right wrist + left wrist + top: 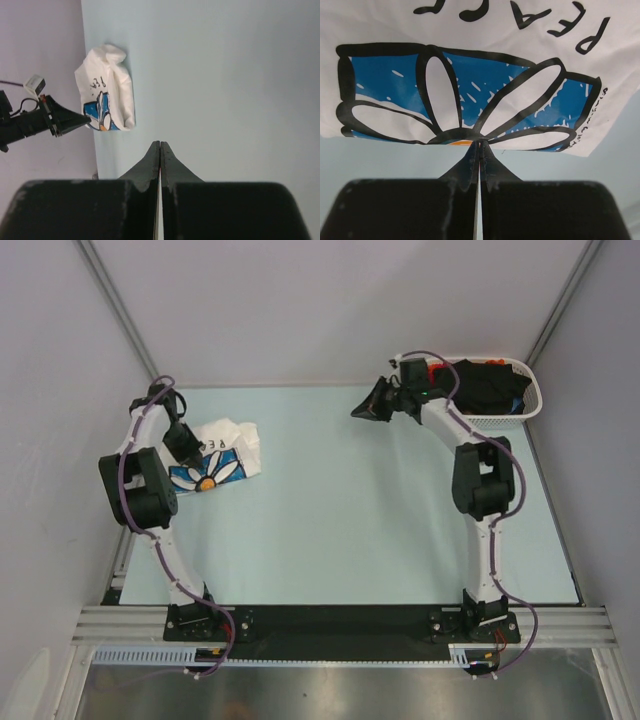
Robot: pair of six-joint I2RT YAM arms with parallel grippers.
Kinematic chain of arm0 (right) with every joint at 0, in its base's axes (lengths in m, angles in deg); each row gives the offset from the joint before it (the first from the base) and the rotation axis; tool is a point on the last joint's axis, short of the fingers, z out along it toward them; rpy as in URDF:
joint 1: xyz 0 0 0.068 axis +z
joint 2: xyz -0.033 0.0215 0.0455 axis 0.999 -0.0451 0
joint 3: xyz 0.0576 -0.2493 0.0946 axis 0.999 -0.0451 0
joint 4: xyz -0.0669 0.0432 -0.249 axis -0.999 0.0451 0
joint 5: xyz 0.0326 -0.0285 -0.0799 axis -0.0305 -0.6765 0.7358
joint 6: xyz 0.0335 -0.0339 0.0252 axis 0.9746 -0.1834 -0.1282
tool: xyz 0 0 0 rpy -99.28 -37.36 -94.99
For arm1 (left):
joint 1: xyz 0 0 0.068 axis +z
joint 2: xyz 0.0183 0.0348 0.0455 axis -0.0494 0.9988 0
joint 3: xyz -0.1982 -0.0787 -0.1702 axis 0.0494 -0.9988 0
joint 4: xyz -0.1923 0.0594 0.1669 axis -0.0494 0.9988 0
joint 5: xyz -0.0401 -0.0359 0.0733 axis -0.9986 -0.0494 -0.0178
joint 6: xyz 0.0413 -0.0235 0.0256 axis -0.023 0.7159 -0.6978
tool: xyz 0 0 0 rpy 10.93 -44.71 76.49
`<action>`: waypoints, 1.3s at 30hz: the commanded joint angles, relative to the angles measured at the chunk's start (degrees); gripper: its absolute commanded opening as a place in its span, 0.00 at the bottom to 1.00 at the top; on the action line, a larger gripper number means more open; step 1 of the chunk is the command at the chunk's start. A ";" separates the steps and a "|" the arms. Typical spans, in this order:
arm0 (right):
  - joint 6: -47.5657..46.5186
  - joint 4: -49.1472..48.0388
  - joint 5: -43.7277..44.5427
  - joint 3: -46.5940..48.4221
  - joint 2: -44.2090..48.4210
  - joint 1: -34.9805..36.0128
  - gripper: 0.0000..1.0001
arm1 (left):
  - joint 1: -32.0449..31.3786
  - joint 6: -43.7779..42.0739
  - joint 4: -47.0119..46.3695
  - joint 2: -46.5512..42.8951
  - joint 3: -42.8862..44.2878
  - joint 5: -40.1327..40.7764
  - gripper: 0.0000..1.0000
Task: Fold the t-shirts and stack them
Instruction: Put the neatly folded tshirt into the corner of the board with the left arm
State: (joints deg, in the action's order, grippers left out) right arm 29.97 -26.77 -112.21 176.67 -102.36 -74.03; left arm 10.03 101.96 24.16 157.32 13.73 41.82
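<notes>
Two claws, both pressed shut: my left claw (480, 146) hovers empty over the one white t-shirt (470, 45), which lies crumpled at the table's (350, 520) left side. My right claw (160, 146) hangs empty over the table. Farther back on the right, one basket (532, 408) holds one black t-shirt (488, 385) and a glimpse of one red t-shirt (440, 370).

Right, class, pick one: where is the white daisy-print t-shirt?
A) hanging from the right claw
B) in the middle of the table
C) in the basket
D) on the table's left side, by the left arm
D: the white daisy t-shirt lies crumpled on the table at its left side, beside the left arm, far from the basket.
</notes>
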 commanded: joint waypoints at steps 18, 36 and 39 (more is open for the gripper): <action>0.64 4.58 -11.96 13.42 -12.45 9.38 0.00 | 6.56 4.60 0.77 -2.32 -4.64 17.73 0.00; -0.85 1.07 -11.96 1.11 -6.11 8.06 0.00 | 7.79 3.63 0.94 -11.43 2.05 9.90 0.00; -0.06 -0.69 -12.05 0.23 -6.29 7.71 0.00 | 7.79 3.37 0.67 -11.29 0.64 7.45 0.00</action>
State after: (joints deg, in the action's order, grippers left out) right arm 29.75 -24.21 -123.05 177.93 -112.15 -65.85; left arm 17.40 105.18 26.17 150.98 15.43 53.42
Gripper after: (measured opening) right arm 0.009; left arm 0.003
